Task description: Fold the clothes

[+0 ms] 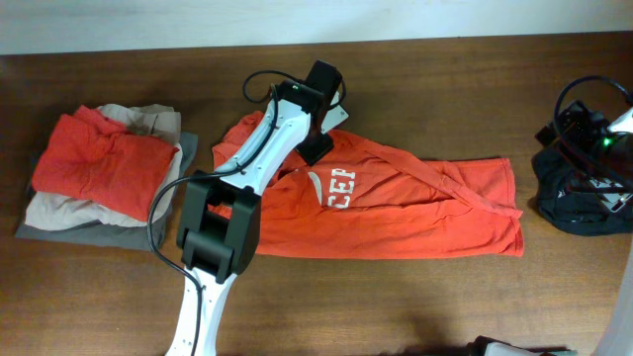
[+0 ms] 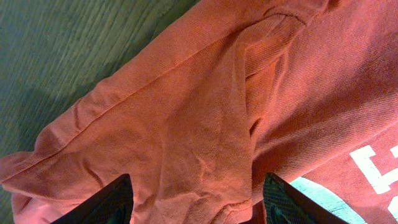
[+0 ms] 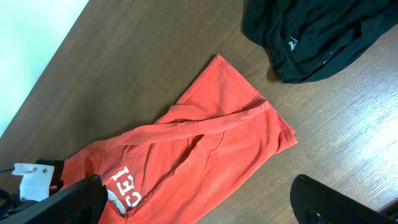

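The orange shirt [image 1: 396, 203] lies flat at the middle of the bench [image 1: 445, 79]. Its long axis runs left to right, collar end to the left and hem to the right, white lettering facing up. It appears already narrowed lengthwise, with a sleeve laid across the body toward the hem. The left tool [image 2: 196, 190] hangs over the shirt's far left corner, at the shoulder. Its fingers are spread wide with wrinkled fabric between them and nothing gripped (whether the tips touch the cloth cannot be told). The right tool [image 3: 199, 199] is likewise wide open and empty, held well to the right by the black garment [image 1: 579, 193] heaped at the bench's right edge. The left arm is therefore the nearer one to the collar end; the hem end lies closer to the right arm. Judged next step: grip the shoulder end and carry it rightward along the long axis. A stack of folded clothes [image 1: 99, 173] sits left of the shirt, apart from it and outside that path. The left arm itself crosses the shirt's left end and hides part of it.
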`<state>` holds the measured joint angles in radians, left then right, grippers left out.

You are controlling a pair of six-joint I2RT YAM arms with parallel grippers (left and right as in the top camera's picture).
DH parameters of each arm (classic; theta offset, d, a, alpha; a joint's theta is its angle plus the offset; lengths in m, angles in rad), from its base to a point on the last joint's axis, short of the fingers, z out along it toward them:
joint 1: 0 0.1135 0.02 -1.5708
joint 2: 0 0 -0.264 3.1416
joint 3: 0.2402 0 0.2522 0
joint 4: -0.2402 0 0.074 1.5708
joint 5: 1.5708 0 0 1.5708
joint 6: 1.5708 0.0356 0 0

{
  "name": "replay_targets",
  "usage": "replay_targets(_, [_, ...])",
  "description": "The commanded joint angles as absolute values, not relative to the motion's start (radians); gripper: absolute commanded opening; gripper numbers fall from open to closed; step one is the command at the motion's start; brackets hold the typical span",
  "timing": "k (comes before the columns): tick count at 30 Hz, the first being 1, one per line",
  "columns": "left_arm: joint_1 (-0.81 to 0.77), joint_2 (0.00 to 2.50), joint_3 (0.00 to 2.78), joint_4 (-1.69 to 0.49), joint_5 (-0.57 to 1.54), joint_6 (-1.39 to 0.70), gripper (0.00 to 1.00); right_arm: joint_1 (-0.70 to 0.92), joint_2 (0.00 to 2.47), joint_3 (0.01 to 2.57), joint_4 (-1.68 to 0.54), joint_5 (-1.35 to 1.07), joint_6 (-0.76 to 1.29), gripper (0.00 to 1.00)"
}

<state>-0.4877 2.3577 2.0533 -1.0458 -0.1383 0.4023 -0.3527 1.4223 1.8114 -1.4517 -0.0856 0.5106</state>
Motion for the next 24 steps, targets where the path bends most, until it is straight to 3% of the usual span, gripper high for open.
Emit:
replay_targets(1, [-0.484,2.374,2.056,-1.04,-0.12,0.422,0.66,-0.348,1.42,1.813,-1.452,-0.066,0.502,0.99])
replay_targets(5, [-0.484,2.406,2.056,-1.04,-0.121,0.421,0.6,-0.348,1.42,1.813,-1.452,-0.066,0.502,0.99])
replay_targets(17, [-0.48,2.408,2.067,-1.064,-0.231,0.421,0.0,-0.348,1.42,1.813,-1.452,-0.066,0.502,0.99])
replay_targets(24, [-0.48,2.331,2.17,-1.188,-0.284,0.421,0.0,-0.348,1.42,1.813,-1.452,-0.061,0.502,0.99])
